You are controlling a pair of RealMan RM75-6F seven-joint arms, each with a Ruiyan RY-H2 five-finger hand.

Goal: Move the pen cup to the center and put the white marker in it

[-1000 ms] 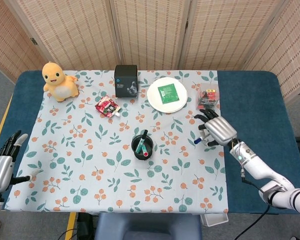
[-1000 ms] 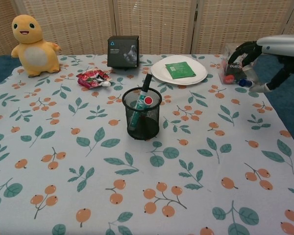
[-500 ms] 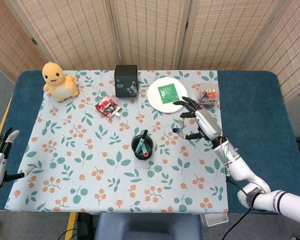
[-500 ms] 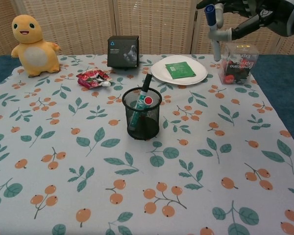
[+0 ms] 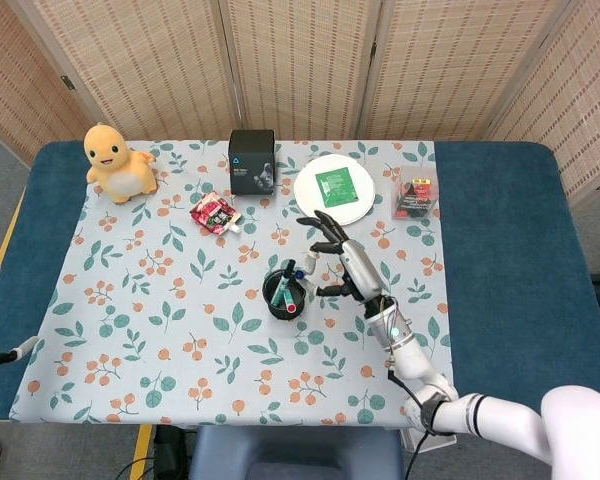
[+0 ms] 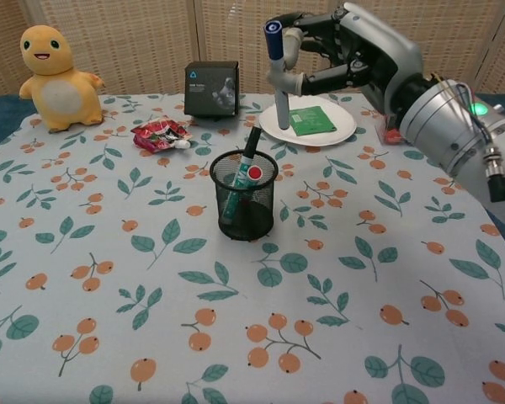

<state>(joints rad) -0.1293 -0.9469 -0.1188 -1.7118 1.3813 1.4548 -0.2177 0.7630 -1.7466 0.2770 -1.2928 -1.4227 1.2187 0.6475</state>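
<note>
Gripping the white marker with a blue cap (image 6: pixel 278 63) between thumb and fingers, the right hand (image 6: pixel 345 52) holds it nearly upright, cap end up, above the table. Just below and to the left of that hand stands the black mesh pen cup (image 6: pixel 244 195), with green pens in it, on the leaf-printed tablecloth (image 6: pixel 151 278). Behind the hand lies a white round plate (image 6: pixel 341 130) carrying a green packet (image 6: pixel 306 120). The left hand is out of sight in the chest view but shows at the left edge of the head view.
</note>
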